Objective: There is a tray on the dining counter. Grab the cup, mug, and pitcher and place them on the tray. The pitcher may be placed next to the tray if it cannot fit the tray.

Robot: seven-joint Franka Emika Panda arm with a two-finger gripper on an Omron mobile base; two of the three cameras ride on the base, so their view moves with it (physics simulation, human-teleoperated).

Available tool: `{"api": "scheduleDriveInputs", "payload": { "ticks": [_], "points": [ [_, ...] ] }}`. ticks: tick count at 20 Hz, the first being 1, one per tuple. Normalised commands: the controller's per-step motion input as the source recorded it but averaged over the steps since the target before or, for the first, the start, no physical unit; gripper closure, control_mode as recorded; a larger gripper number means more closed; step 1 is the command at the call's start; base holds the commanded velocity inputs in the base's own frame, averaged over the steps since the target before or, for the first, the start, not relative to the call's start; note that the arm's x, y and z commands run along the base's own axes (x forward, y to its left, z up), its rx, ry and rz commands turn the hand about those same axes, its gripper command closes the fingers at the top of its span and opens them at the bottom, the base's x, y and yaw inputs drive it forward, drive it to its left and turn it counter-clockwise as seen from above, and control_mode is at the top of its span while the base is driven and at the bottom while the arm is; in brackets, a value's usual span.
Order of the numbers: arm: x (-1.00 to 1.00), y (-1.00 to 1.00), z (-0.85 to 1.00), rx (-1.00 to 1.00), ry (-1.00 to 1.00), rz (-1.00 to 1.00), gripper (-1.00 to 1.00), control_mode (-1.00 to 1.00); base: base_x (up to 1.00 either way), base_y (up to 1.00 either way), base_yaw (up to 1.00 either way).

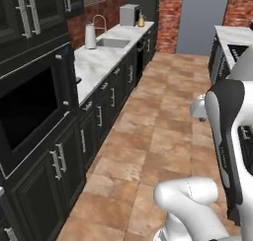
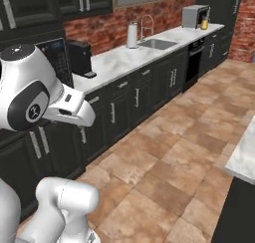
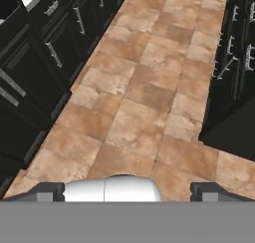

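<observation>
Hand view looks down at a terracotta tile floor [image 3: 144, 102] between dark cabinets [image 3: 45, 62], with the gripper [image 3: 128, 192] released, its two finger tips [image 3: 50, 192] set wide apart and holding nothing. In the right base view, a marble corner of the dining counter [image 2: 244, 157] shows at right; a marble wall counter [image 2: 129, 58] with a sink [image 2: 158, 44] runs opposite.

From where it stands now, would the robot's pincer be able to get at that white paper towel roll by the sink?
Probably not. The pincer hangs open over the tiled floor in the aisle, while the paper towel roll stands far down the wall counter beside the sink. Nothing blocks the way; it looks too far unless the base drives closer.
</observation>
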Motion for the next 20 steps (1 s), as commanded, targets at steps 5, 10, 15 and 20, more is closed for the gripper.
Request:
{"api": "scheduleDriveInputs", "payload": {
  "ticks": [5, 10, 15, 20],
  "points": [
    [0.00, 0.00, 0.00, 0.00, 0.00, 0.00, -1.00, 1.00, 0.36, 0.45, -0.42],
    [0.00, 0.00, 0.00, 0.00, 0.00, 0.00, -1.00, 1.00, 0.42, 0.36, -0.37],
    [0.00, 0.00, 0.00, 0.00, 0.00, 0.00, -1.00, 1.00, 0.53, 0.36, -0.31],
    [0.00, 0.00, 0.00, 0.00, 0.00, 0.00, -1.00, 1.00, 0.68, 0.04, -0.08]
  ]
}}
